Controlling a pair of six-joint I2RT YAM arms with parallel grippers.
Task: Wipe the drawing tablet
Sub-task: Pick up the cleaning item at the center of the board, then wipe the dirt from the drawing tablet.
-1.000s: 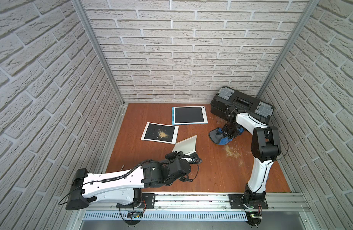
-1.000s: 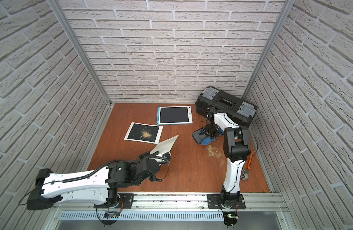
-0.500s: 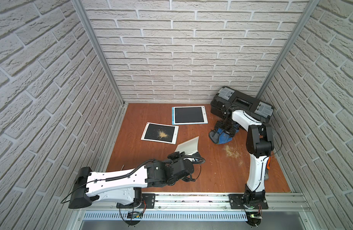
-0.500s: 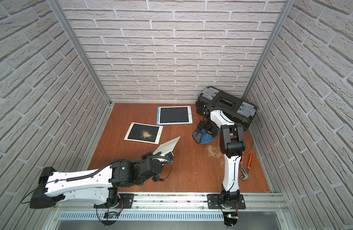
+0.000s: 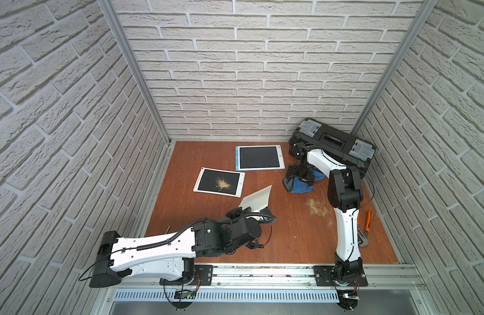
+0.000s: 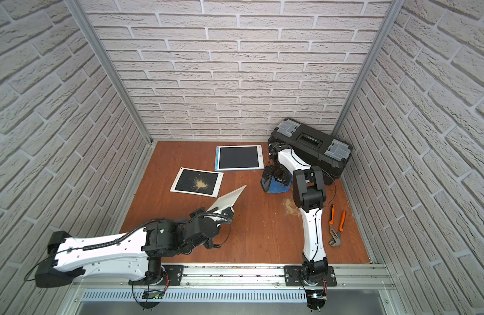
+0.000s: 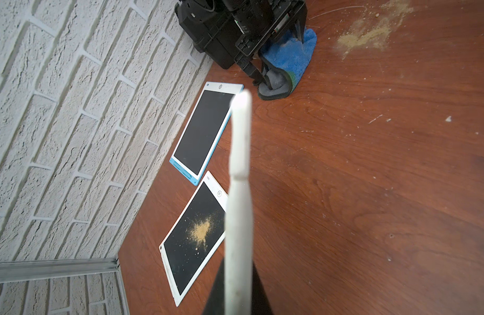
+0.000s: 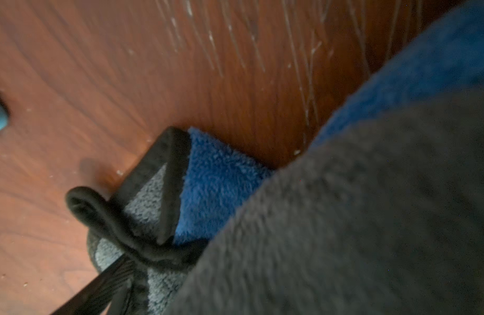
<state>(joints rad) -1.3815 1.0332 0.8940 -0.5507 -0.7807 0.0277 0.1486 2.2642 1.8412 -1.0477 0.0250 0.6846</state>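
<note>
Blue-and-grey cloth (image 5: 301, 188) lies bunched on the wooden bench (image 5: 290, 240) just in front of the black toolbox (image 5: 331, 141). The right gripper (image 5: 301, 176) points down onto it. Its jaws are spread wide, and in the left wrist view its fingers (image 7: 249, 68) stand on either side of the heap, their tips pressed into the fabric without pinching it. The right wrist view shows a folded corner of the cloth beside one dark finger. The lower right of that view is filled with blurred grey fabric.

The left gripper (image 5: 258, 211) is clamped on the lower edge of a thin white panel (image 5: 257, 197) and holds it tilted up off the bench. The left wrist view shows the panel edge-on. I cannot tell what is on its face.

The dusty tablet (image 5: 219, 181) lies flat near the middle of the bench, with a patch of tan sawdust on its dark screen. It is well apart from the cloth and close to the panel's raised tip. A blue-edged tablet (image 5: 259, 157) with a clean screen lies just behind it. Loose sawdust (image 5: 316, 207) marks the bench near the right arm, and orange-handled pliers (image 6: 336, 223) lie by the right wall.
</note>
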